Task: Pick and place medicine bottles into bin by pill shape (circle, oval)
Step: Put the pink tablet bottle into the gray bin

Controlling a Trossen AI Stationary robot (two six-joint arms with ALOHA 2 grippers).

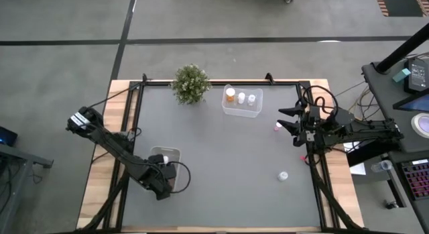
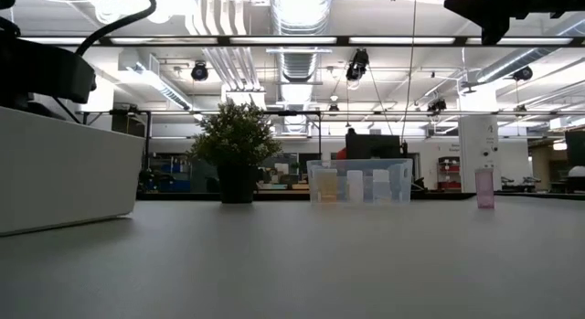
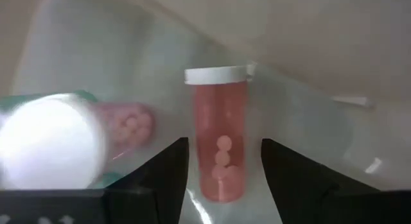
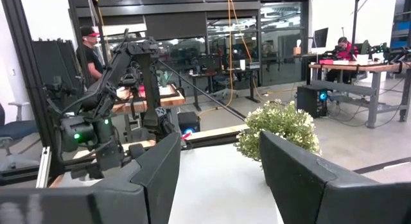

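Observation:
My left gripper points down into a clear bin at the table's near left. In the left wrist view it stands open, one finger on each side of a pink medicine bottle without touching it. That bottle has a white cap and round pills, and it lies on the bin's floor. A second pink bottle with a white cap lies beside it. My right gripper waits open at the table's right edge, holding nothing. A pink bottle stands by it, and a white one stands nearer.
A second clear bin at the far middle holds three bottles. A green potted plant stands to its left. The middle of the grey table is bare. In the right wrist view a person stands in the room behind.

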